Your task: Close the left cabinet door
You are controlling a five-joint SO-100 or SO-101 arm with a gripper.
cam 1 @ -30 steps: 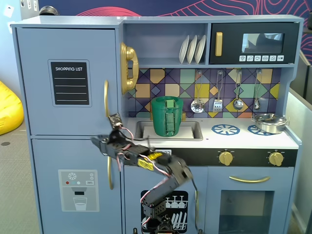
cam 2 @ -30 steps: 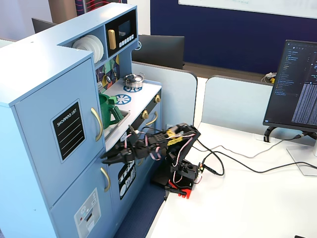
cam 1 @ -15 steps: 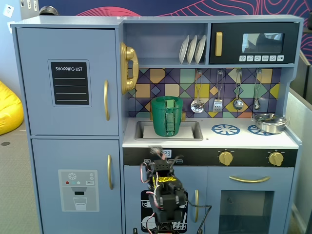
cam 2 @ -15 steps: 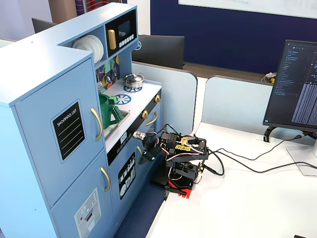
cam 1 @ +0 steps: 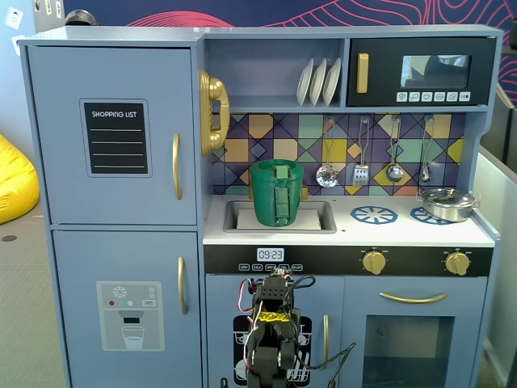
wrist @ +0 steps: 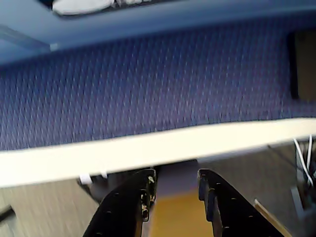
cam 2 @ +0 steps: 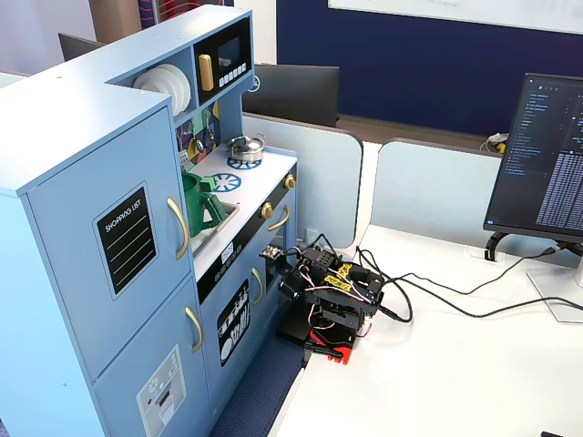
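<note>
The left cabinet door (cam 1: 113,133) is blue-grey with a black "SHOPPING LIST" panel and a curved gold handle (cam 1: 176,166). It sits shut and flush with the cabinet front in both fixed views (cam 2: 109,246). My arm (cam 1: 271,331) is folded low in front of the kitchen's lower middle, well right of and below that door, and stands on the white table (cam 2: 437,382). In the wrist view my gripper (wrist: 176,174) is open and empty. It faces a white table edge (wrist: 148,148) and a dark blue woven surface, and the bottom of the kitchen's lower door with the dish graphic shows there.
Below is the blue door with the dispenser graphic (cam 1: 125,303). A green pitcher (cam 1: 276,192) stands in the sink, a gold phone (cam 1: 212,111) hangs beside the door, and a pot (cam 1: 447,202) sits on the stove. Cables (cam 2: 437,305) and a monitor (cam 2: 547,155) are on the table.
</note>
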